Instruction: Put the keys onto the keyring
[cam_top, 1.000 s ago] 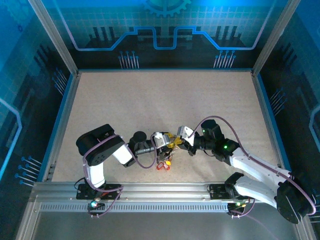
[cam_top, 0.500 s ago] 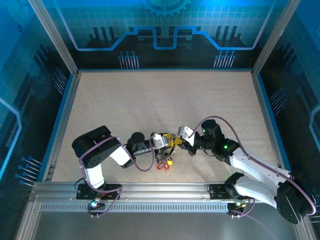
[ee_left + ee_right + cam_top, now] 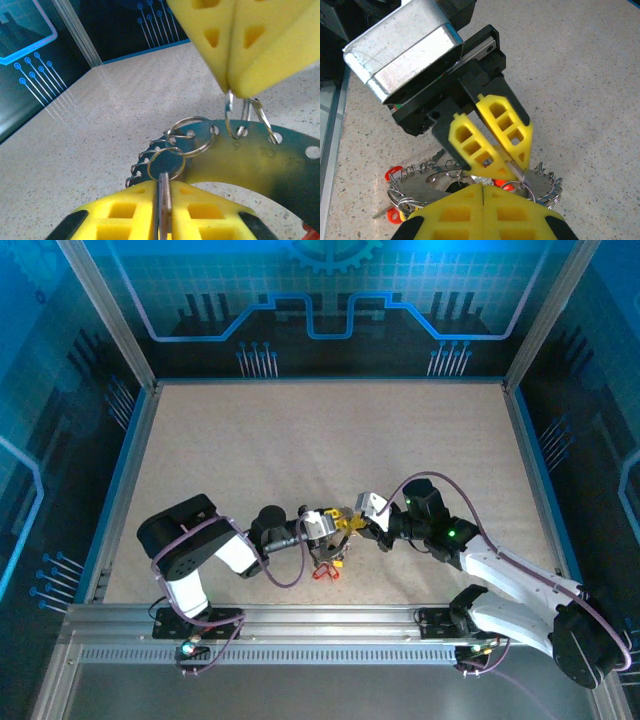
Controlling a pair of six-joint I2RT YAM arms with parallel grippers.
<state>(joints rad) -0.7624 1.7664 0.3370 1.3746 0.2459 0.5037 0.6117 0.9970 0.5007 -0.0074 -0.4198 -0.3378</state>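
Left end effector (image 3: pixel 507 169) tighter on one key (image 3: pixel 165 195)

Your table (image 3: pixel 330 450) is tan with little specks. Near its front edge you see red keys (image 3: pixel 323 574) lying on it.

Speckled beige tabletop (image 3: pixel 320 440) under the fingers (image 3: pixel 125 220), blue edge strip (image 3: pixel 320 381), aluminium frame posts (image 3: pixel 105 310), dark circuit-patterned wall panels (image 3: pixel 200 300) beyond them, blue light.

"Where was the keyring?"
"I saw the keyring (image 3: pixel 240 160) as a flat grey plate, holes along its rim. One key (image 3: pixel 165 202) stood edge-on at that rim. Red keys (image 3: pixel 394 175) fanned out beside it."
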